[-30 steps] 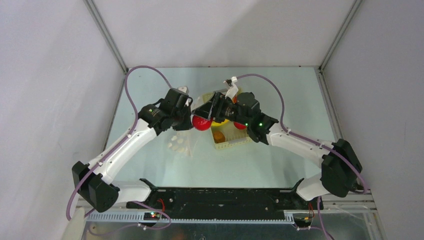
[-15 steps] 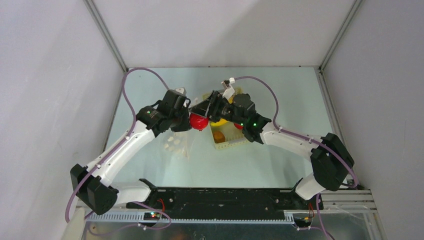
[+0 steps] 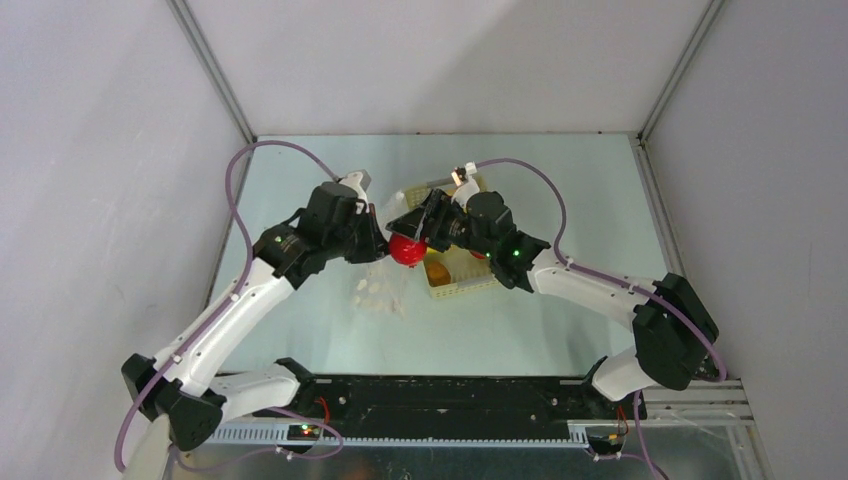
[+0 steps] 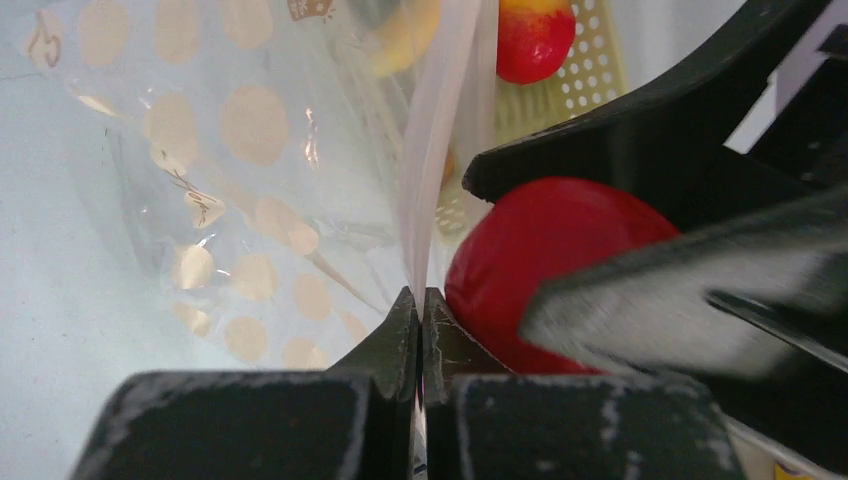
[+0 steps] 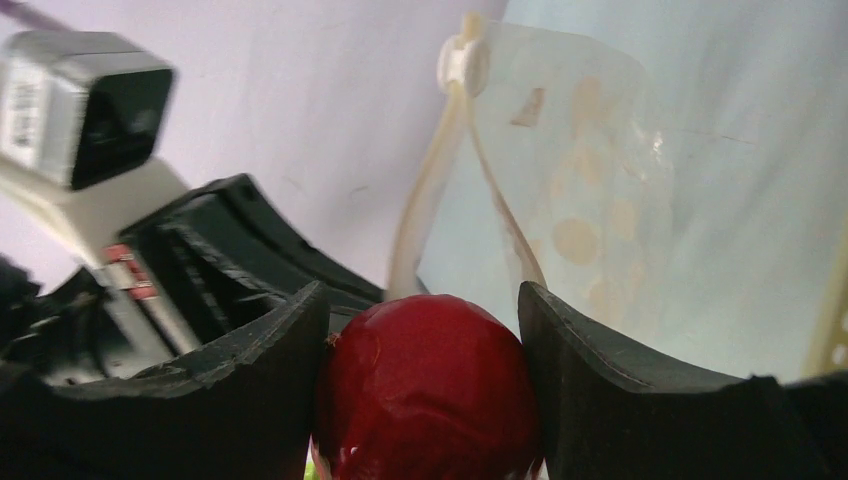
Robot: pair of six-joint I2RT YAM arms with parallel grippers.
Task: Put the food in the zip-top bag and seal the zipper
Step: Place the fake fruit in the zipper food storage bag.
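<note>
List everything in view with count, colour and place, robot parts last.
round toy fruit: one, red, between the right fingers
clear floppy plastic zip-top bag: one, pale-dotted, hanging below the left fingers
perforated plastic basket: one, pale yellow, mid-table
oval toy piece: one, orange, in the basket
smaller toy fruit: one, red and yellow, in the basket
table: one, pale green
left fingers: two, black, shut on the bag's white zipper strip
right fingers: two, black, clamping the red fruit

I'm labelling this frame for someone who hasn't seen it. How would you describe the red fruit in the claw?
Find the pale yellow basket at centre. At its left edge the right claw grips a round red fruit, next to the dotted bag. The other red fruit lies in the basket; this one is clamped between black fingers.
</note>
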